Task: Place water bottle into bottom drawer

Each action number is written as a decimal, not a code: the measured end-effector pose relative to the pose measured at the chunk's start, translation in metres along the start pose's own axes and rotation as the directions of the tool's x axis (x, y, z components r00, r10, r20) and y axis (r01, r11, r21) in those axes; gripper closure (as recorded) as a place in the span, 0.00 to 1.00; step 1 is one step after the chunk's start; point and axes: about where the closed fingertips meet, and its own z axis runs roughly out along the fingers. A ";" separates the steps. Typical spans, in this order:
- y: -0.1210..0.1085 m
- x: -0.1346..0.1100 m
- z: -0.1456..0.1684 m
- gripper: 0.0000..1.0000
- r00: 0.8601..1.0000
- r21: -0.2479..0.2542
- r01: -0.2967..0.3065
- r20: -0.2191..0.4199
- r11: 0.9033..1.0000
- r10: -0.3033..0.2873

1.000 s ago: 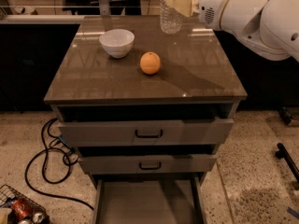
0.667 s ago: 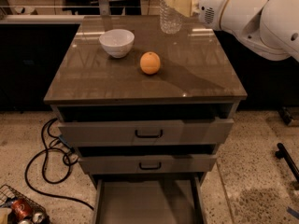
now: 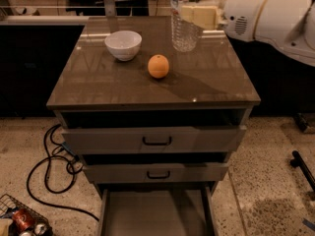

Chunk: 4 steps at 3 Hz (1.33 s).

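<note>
Left on the glossy brown cabinet top (image 3: 98,85): round white ceramic bowl (image 3: 123,44), then a small round orange (image 3: 158,66) just beside. Right of these, near the rear edge, a clear ribbed plastic water bottle (image 3: 184,36), upright, clasped by the cream two-finger gripper (image 3: 191,14), possibly lifted. Below, the grey bottom drawer (image 3: 155,215) pulled open, well apart.

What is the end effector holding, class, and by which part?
The end effector, over the cabinet top's back right, grips the water bottle by its upper body.
</note>
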 end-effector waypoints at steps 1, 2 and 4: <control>0.033 0.007 -0.037 1.00 0.999 -0.051 0.003 -0.043 0.999 -0.005; 0.056 0.033 -0.072 1.00 0.998 -0.053 -0.004 -0.060 0.999 0.001; 0.092 0.123 -0.124 1.00 1.000 -0.043 -0.010 -0.016 0.999 0.009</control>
